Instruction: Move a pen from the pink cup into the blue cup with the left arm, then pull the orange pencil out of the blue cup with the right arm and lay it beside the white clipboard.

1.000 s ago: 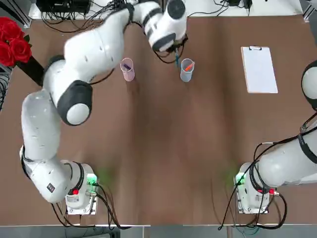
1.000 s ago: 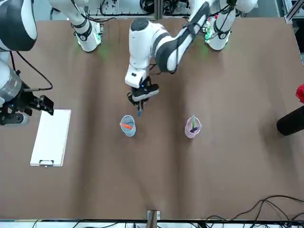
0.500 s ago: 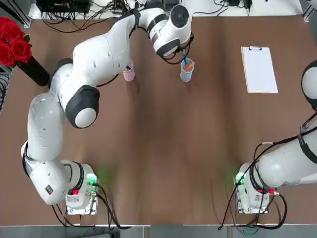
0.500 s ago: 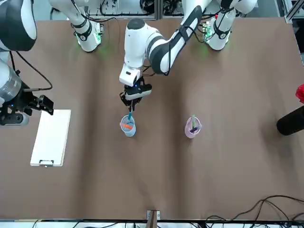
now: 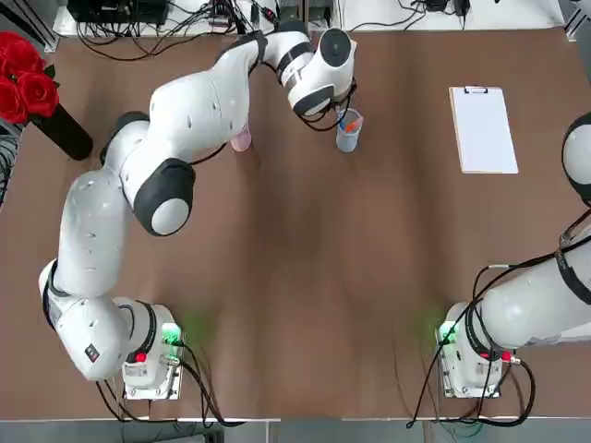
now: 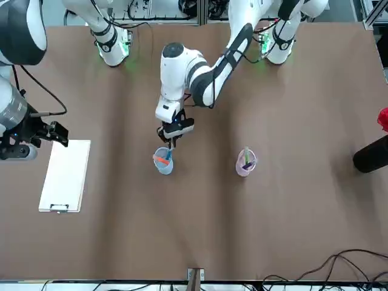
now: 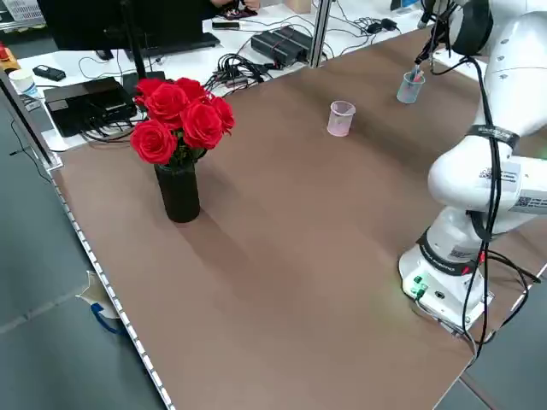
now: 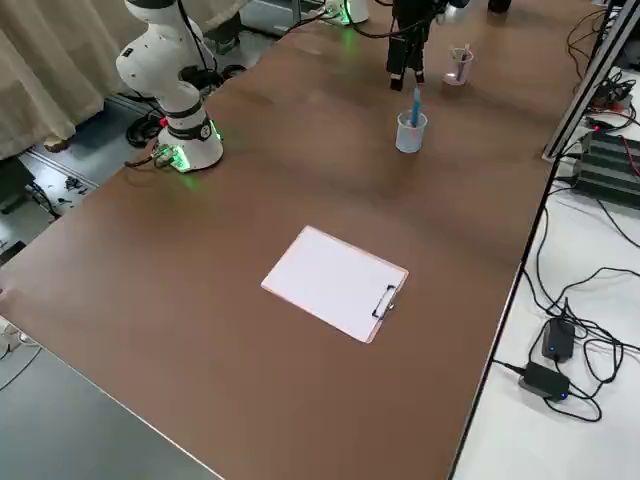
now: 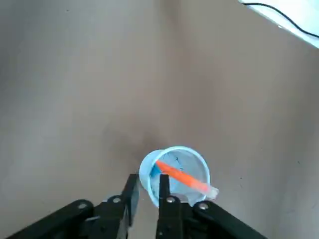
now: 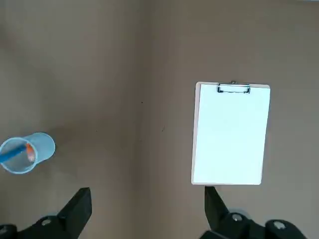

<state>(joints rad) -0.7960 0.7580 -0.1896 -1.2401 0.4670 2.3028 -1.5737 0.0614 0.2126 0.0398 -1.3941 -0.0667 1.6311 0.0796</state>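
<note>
The blue cup (image 6: 162, 161) holds the orange pencil (image 9: 182, 175) and a blue pen (image 8: 415, 104) that stands upright in it. My left gripper (image 9: 148, 191) hovers just above the cup's rim on the robot side. Its fingers are slightly parted and the pen is free below them. The pink cup (image 6: 245, 163), to the robot's left of the blue one, holds other pens. The white clipboard (image 5: 482, 129) lies at the far right. My right gripper (image 6: 56, 134) hangs open on the robot's side of the clipboard, with nothing between its fingers.
A black vase of red roses (image 5: 28, 83) stands at the table's far left corner. Cables and power bricks (image 8: 555, 355) lie beyond the far edge. The left arm's links (image 5: 185, 111) arch over the table beside the pink cup.
My left gripper carried the blue pen the last short way over to the blue cup and lowered it in. Its fingers have parted a little. The right arm has not moved.
</note>
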